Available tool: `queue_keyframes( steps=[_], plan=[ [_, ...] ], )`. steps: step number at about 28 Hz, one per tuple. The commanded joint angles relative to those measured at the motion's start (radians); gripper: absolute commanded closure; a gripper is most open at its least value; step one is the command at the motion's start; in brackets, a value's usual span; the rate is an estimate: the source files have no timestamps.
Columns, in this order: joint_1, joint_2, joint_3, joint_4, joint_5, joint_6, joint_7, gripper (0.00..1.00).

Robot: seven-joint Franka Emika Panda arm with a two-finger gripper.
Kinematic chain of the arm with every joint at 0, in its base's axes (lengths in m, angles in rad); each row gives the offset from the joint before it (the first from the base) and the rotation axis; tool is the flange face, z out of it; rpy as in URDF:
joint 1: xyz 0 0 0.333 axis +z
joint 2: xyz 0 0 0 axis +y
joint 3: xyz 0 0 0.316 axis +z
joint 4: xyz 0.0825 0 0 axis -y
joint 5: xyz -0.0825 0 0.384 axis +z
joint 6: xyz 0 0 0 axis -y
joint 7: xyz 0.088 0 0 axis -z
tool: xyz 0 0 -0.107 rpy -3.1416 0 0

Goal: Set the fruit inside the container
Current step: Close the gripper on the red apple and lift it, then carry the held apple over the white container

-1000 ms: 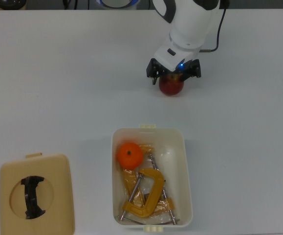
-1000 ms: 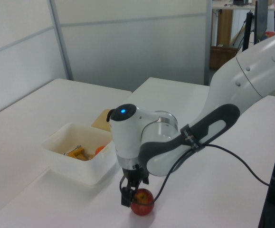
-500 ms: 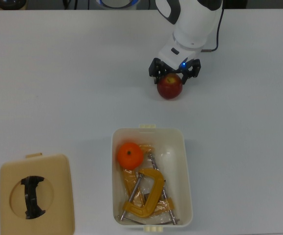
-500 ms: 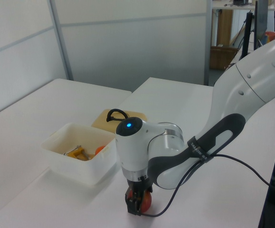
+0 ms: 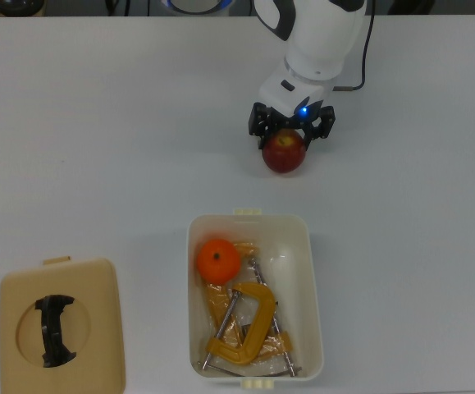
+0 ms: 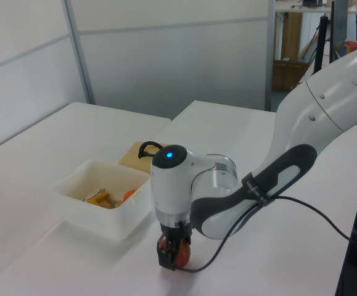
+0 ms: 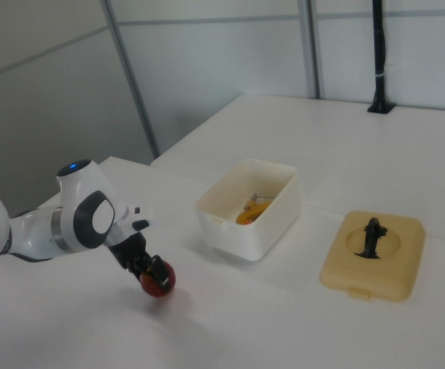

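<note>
Gripper (image 5: 290,133) closed around apple (image 5: 284,153) just above table (image 5: 98,123), well apart from tub (image 5: 312,287) (orange (image 5: 218,259) already inside); judged firm, smooth, slippery, best pinched across widest middle.

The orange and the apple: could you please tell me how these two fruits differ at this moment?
The orange is bright orange with a dark stem dot; the apple is red with yellowish patches. The orange lies inside the container beside a yellow clamp; the apple is outside it, over the bare table. The gripper is at the apple, while nothing touches the orange from above. Both are round and similar in size.
</note>
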Motion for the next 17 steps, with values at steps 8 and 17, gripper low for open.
queue_keyframes(
  steps=[8, 17],
  plan=[
    [-0.017, -0.041, -0.111, 0.245, 0.130, -0.001, 0.015, 1.00],
    [-0.020, 0.094, -0.148, 0.446, 0.178, 0.016, 0.081, 1.00]
  ],
)
